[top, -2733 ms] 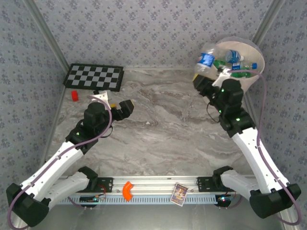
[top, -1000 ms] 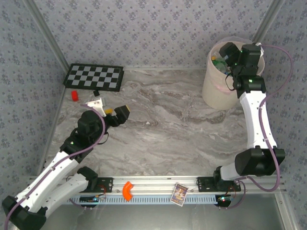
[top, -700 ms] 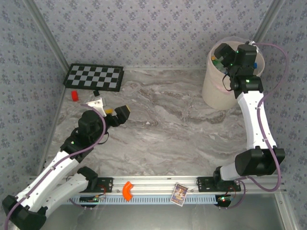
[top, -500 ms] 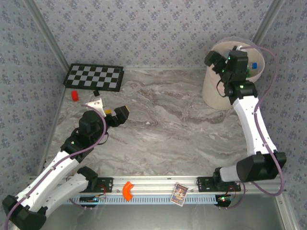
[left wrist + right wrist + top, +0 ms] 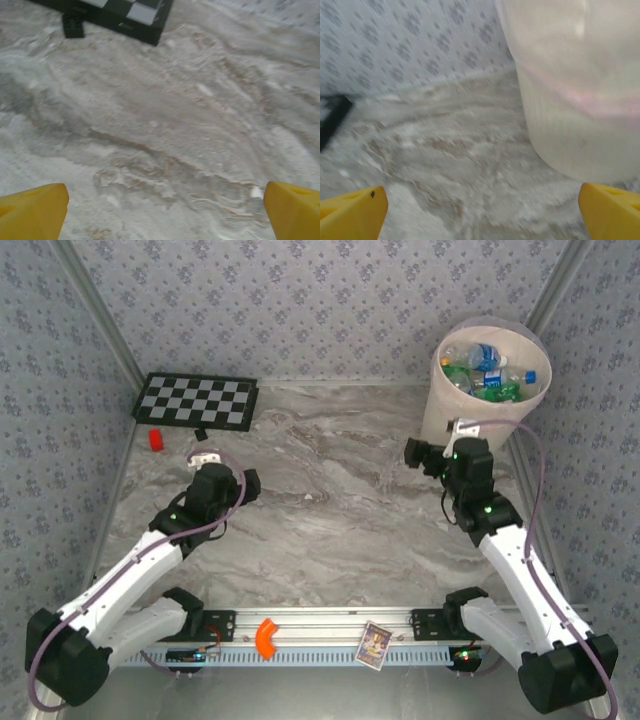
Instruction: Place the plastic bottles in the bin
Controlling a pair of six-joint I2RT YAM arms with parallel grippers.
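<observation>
— Start on the left. Anything different there?

— A little. The left arm has shifted since a second ago. The left claw (image 5: 250, 481) now angles down at the table (image 5: 330, 510), this side of the checkerboard (image 5: 197, 400) and the small red block (image 5: 156, 439). Its yellow fingers (image 5: 32, 210) stand wide apart, with only bare marble between them.

— And the right?

— That's the real change. A second ago the right arm was up over the bin (image 5: 437, 420), with its claw above the contents. Now the right claw (image 5: 414, 453) has come away and dropped low beside the bin's near-left wall. It's close, though I can't tell if it touches. It's spread wide and carrying nothing.

— So where are the plastic bottles (image 5: 484, 368)?

— Heaped inside the bin, with blue-labelled and green ones showing at the rim. The bin stands upright in the far right corner. Every bottle I can make out is in there.

— Finished, then?

— I'd say so. Both arms look to be settling back.
</observation>
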